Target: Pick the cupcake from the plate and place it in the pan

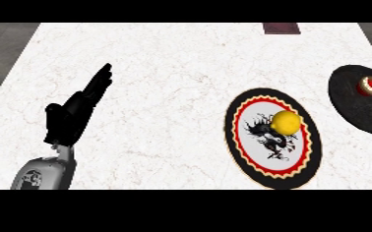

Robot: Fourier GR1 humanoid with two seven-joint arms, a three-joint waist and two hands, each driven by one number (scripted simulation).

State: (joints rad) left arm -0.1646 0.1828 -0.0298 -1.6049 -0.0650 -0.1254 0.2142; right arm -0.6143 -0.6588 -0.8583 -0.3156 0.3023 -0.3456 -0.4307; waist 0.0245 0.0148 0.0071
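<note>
I take in the marble counter first, then the patterned plate, well right of my left hand, whose fingers are straight, close together and hold nothing. The dark pan lies farther right still. The yellow cupcake sits on the plate. I judge it light, soft and crushable, best taken by its sides.

Pan, far right of the left hand: cut by right edge. Red-and-white item in it: mostly cut off, kind unclear. Dark slab, far ahead-right of the hand: cut at top. Motif on plate: partly hidden under cupcake.
</note>
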